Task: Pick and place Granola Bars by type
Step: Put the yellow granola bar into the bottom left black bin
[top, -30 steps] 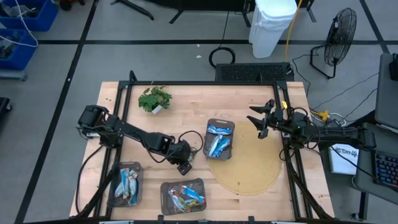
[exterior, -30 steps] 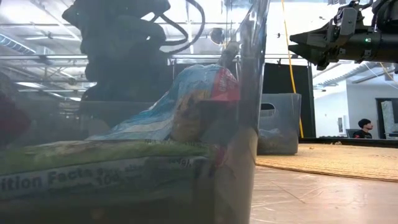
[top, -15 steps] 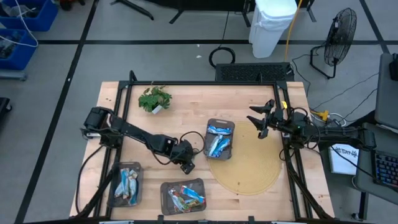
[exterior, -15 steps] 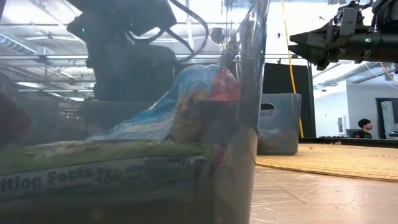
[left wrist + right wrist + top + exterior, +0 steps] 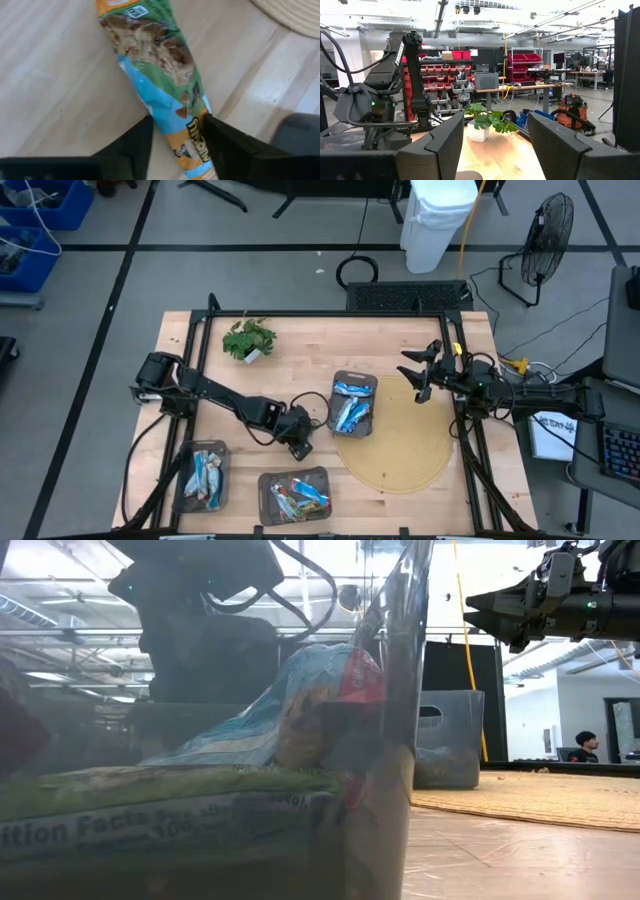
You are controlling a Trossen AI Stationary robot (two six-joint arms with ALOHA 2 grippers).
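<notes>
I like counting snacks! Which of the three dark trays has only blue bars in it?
The dark mesh tray at the round straw mat's edge holds only blue-and-white foil bars. The two front trays hold mixed colours.

Three trays (image 5: 352,402) holding granola bars (image 5: 350,412); one bar (image 5: 160,85) loose; one plant (image 5: 247,338); two arms (image 5: 215,395).
</notes>
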